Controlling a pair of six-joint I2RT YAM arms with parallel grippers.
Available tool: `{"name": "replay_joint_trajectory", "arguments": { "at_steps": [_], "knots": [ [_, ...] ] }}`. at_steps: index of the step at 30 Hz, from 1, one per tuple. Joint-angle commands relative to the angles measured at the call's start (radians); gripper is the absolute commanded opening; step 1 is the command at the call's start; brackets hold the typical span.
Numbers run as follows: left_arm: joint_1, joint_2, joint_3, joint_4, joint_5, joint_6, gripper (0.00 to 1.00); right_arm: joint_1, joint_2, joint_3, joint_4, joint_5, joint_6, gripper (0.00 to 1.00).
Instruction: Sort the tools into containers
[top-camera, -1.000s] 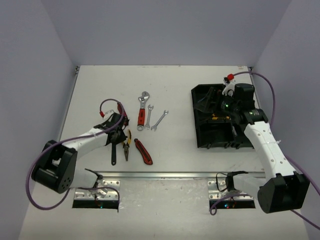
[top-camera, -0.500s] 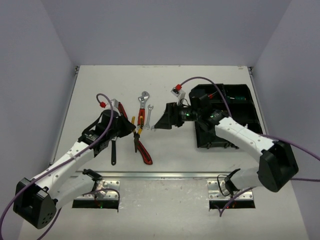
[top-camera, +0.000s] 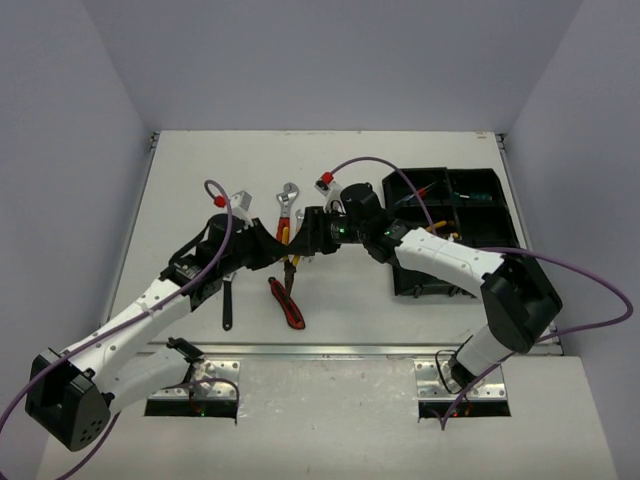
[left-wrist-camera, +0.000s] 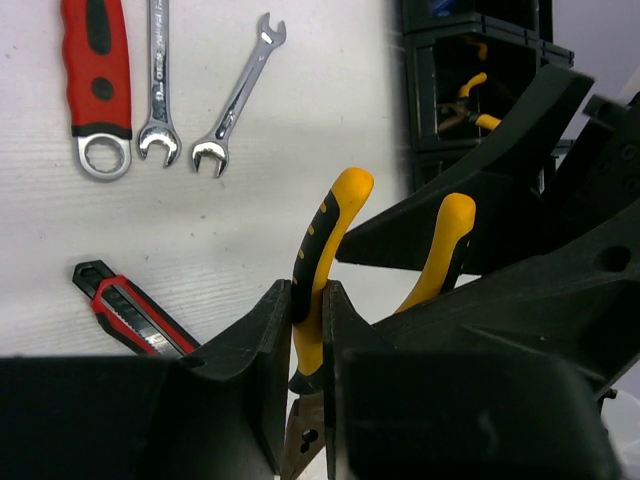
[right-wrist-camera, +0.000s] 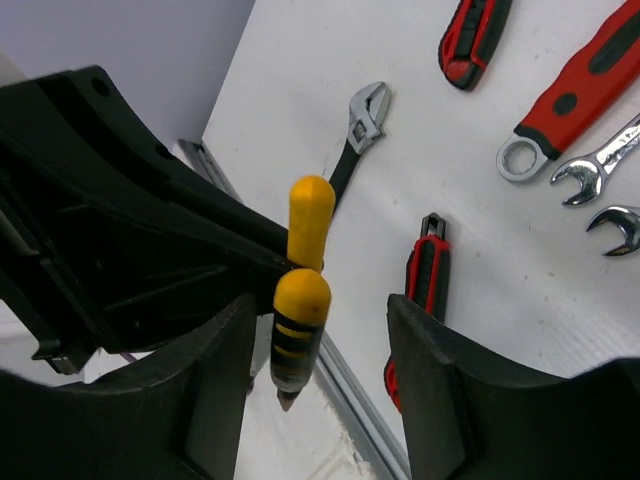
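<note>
Overhead, the white table (top-camera: 190, 170) sits boxed in by plain grey-lilac walls (top-camera: 330, 60) on three sides, with a metal rail (top-camera: 340, 349) along its near edge. Mid-table, lifted off the surface, the left gripper (left-wrist-camera: 308, 300) is clamped on one handle of the yellow-handled pliers (left-wrist-camera: 330, 215). The right gripper (right-wrist-camera: 322, 320) has its fingers spread either side of the handles, not touching. A red utility knife (left-wrist-camera: 130, 305) and a red-handled wrench (left-wrist-camera: 95, 60) lie on the table; the black organiser tray (top-camera: 470, 172) rests at the right
</note>
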Motion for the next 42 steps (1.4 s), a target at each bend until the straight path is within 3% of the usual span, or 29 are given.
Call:
{"name": "replay_joint_trajectory", "arguments": {
  "at_steps": [1,2,3,4,5,11,17,20,24,29,34,42],
  "knots": [
    [-0.015,0.014,0.052,0.081,0.015,-0.031,0.00,0.001,0.000,0.033,0.092,0.033,0.026,0.50],
    [-0.018,0.014,0.053,0.082,0.015,-0.030,0.00,0.001,0.004,0.037,0.089,0.035,0.025,0.35],
    [-0.021,0.012,0.055,0.086,0.016,-0.030,0.00,0.002,0.008,0.041,0.084,0.038,0.024,0.15],
    [-0.021,0.009,0.058,0.089,0.017,-0.029,0.00,0.002,0.009,0.043,0.078,0.043,0.021,0.04],
    [-0.022,0.008,0.060,0.090,0.017,-0.026,0.00,0.002,0.010,0.045,0.071,0.052,0.017,0.00],
    [-0.024,-0.006,0.118,-0.010,-0.072,0.033,0.99,-0.039,-0.072,-0.004,-0.011,0.185,0.040,0.00],
    [-0.022,-0.018,0.297,-0.295,-0.485,0.171,1.00,-0.310,-0.280,-0.090,-0.243,0.449,0.159,0.00],
    [-0.022,-0.054,0.320,-0.384,-0.590,0.220,1.00,-0.461,-0.384,-0.112,-0.351,0.604,0.177,0.00],
    [-0.022,-0.102,0.299,-0.418,-0.615,0.284,1.00,-0.592,-0.423,-0.102,-0.434,0.758,0.203,0.00],
    [-0.022,-0.127,0.221,-0.405,-0.617,0.324,1.00,-0.626,-0.386,-0.063,-0.452,0.899,0.249,0.00],
    [-0.022,-0.123,0.178,-0.380,-0.583,0.324,1.00,-0.627,-0.269,-0.005,-0.450,0.963,0.275,0.00],
    [-0.021,-0.107,0.167,-0.362,-0.565,0.330,1.00,-0.630,-0.177,0.036,-0.355,0.931,0.224,0.00]
  ]
}}
